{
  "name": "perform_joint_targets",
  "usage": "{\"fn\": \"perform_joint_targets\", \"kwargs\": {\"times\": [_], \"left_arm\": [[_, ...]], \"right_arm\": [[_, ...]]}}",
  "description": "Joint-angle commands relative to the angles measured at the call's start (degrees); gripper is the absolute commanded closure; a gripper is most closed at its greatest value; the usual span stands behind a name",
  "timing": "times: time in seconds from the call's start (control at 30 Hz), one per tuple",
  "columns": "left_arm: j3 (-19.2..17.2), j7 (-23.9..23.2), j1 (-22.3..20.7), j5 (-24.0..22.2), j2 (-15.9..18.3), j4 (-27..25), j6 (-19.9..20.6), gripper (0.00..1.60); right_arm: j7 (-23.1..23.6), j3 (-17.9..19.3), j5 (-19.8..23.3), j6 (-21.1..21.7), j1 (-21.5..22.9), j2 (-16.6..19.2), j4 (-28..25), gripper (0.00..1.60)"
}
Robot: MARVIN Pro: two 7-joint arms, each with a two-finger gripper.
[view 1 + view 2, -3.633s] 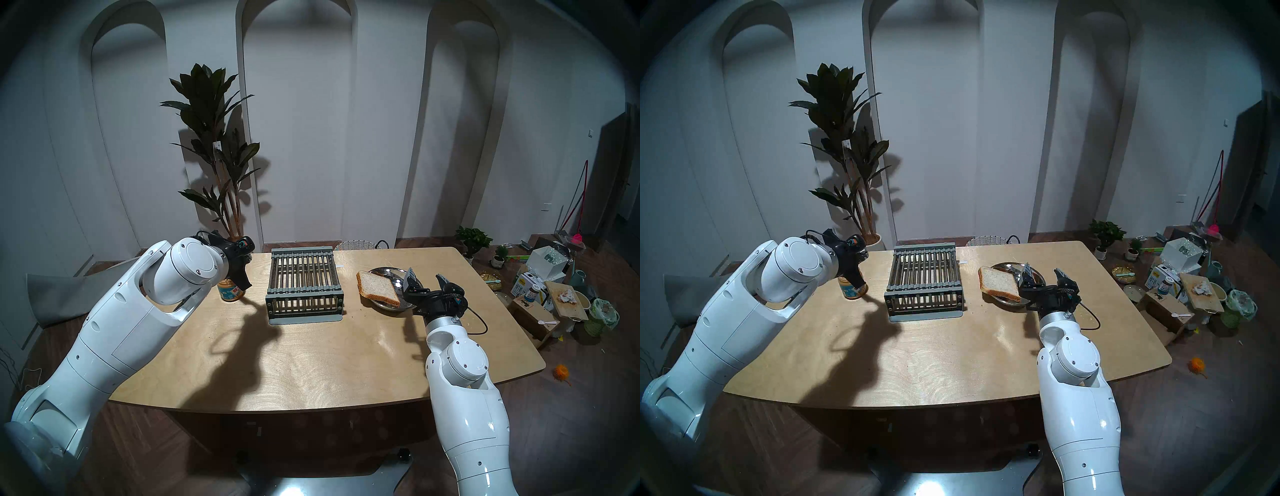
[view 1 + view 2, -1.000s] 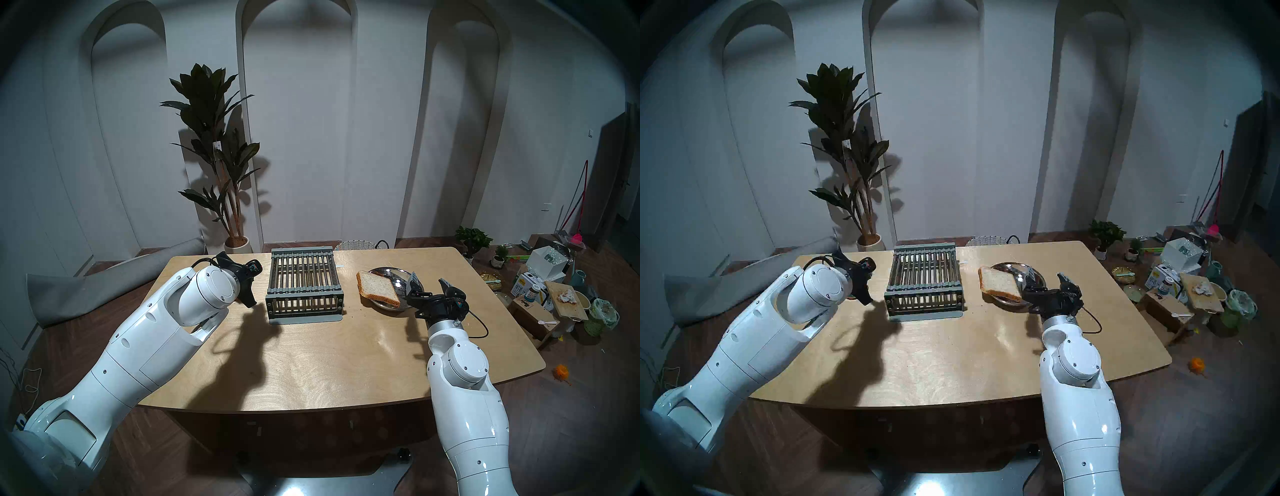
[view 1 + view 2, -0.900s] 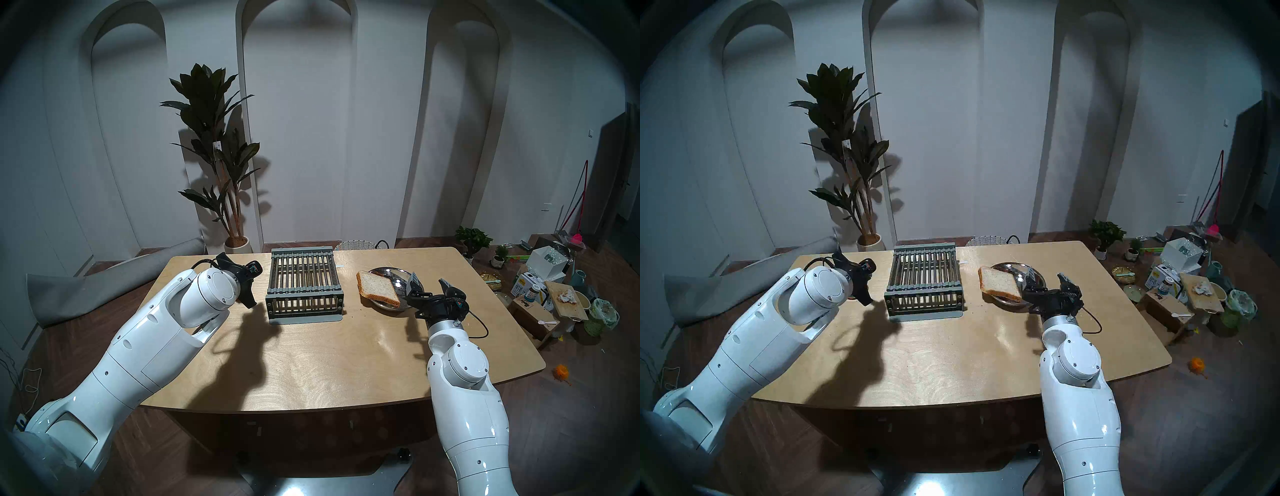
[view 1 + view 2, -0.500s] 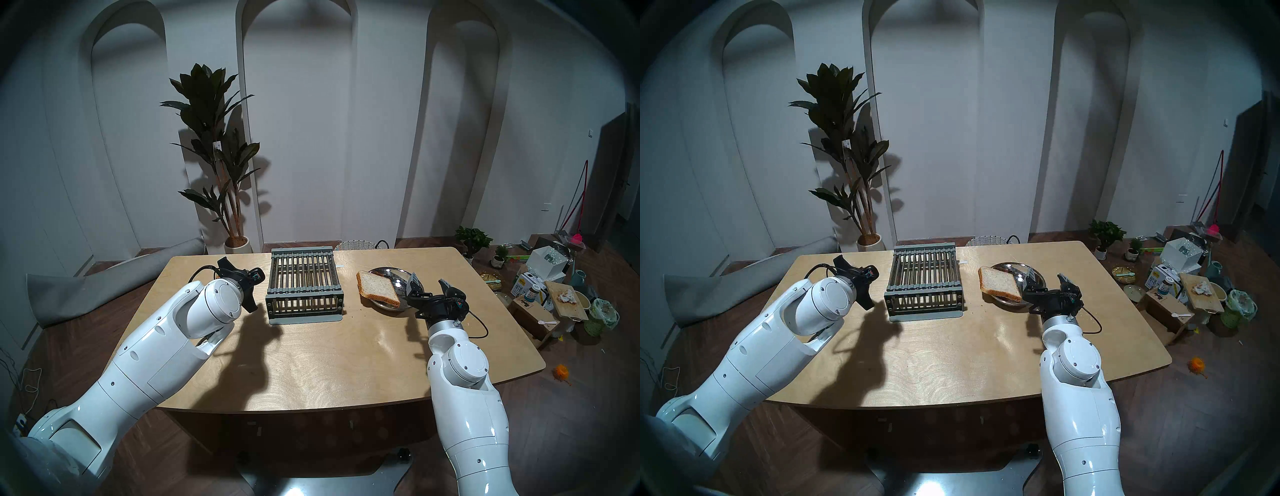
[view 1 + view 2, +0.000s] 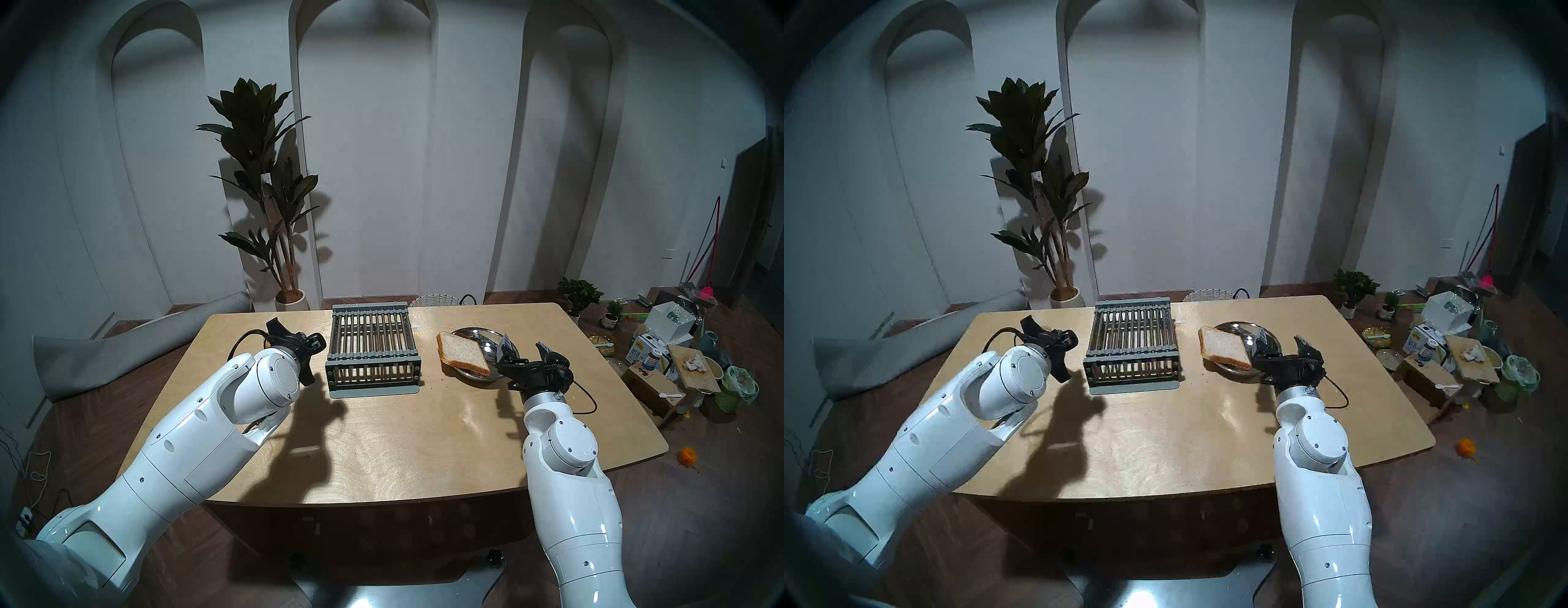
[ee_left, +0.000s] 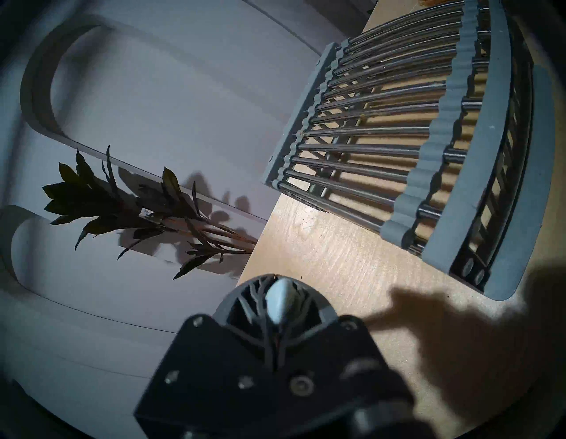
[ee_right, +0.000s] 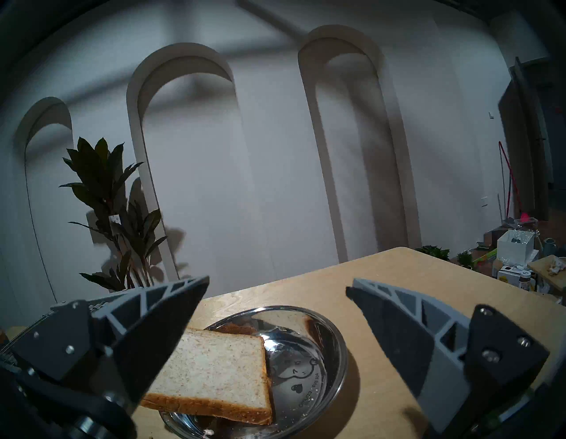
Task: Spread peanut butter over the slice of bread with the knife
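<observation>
You see the desk (image 5: 382,446) filling the lower middle of the head view. The rack (image 5: 373,352) stands on it at frame centre. To its right, the slice of bread (image 5: 460,354) lies tilted in the dish (image 5: 477,333), overhanging its left rim. The plant (image 5: 263,182) stands behind the desk, upper left. Clutter covers the floor at right.
</observation>
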Motion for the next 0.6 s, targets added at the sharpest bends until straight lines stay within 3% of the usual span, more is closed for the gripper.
{"fn": "perform_joint_targets", "kwargs": {"times": [0.0, 0.57], "left_arm": [[-0.46, 0.46, -2.14, 0.85, 0.09, -0.58, -0.27, 1.60], [1.45, 0.91, -4.67, 4.38, -0.24, 1.10, -0.24, 1.60]], "right_arm": [[-0.12, -0.09, -0.01, -0.44, 0.90, -0.17, -0.84, 0.00], [-0.28, 0.20, 0.42, -0.12, 1.68, -0.26, 0.30, 0.00]]}}
